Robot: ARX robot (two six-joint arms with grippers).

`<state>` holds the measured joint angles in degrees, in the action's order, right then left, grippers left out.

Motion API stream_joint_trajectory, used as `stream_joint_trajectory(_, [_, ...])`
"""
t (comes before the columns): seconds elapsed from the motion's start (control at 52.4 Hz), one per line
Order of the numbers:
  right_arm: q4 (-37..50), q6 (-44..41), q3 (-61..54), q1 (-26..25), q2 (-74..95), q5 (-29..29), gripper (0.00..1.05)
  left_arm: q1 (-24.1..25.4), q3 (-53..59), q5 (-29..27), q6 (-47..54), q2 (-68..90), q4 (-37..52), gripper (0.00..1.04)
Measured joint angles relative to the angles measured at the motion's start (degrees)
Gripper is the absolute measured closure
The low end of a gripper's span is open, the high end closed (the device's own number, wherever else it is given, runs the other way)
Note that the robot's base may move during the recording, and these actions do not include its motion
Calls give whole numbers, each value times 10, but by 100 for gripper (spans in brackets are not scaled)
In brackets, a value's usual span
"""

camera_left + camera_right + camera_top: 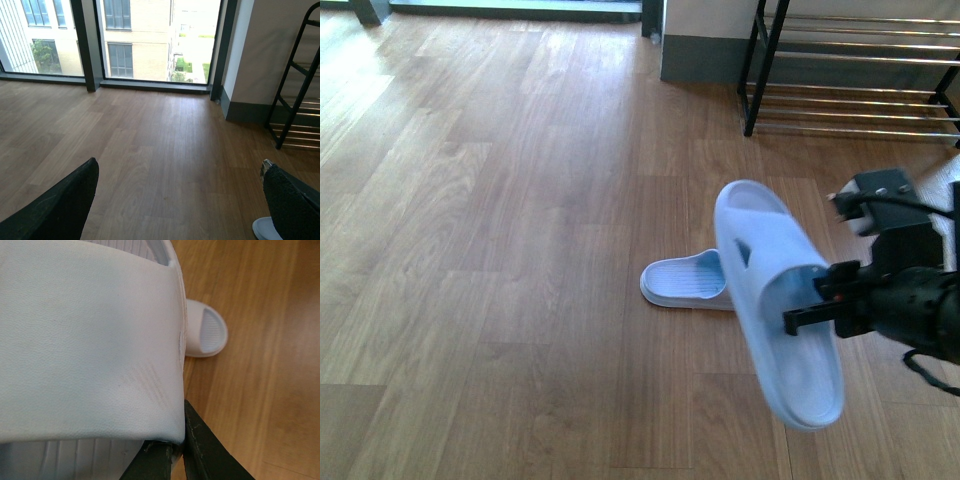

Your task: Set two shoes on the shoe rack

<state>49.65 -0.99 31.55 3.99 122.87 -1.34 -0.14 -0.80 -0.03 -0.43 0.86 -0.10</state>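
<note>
At lower right of the front view, one pale-blue slide (775,300) hangs tilted, the right jaws clamped on its strap edge. Judged light, soft foam that flexes; the strap is the sound hold. The second slide (685,282) lies on the floor (470,250) at centre, with the shoe rack (860,90) at upper right. The left jaws are wide apart and empty.

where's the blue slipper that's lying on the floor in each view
Front view: the floor slipper lies mid-frame, partly behind the held slipper.
Left wrist view: only a pale sliver, probably it, beside one finger of the left gripper.
Right wrist view: its rounded end peeks out past the held slipper's strap.
Shared landmark: the shoe rack, in the front and left wrist views only.
</note>
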Motion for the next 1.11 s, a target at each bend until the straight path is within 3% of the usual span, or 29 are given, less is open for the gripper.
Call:
stream_joint_trajectory(0.248, [-79,2,-108,-71,-279,-8,103,0,0,0,0,0,0,9])
stream_joint_trajectory(0.477, [-194,15,-157,-104,-494,-8,103,0,0,0,0,0,0,9])
stream_joint_trajectory(1.107, [-199,17,-162,-105,-527,-4,103,0,0,-2,0,0,0,9])
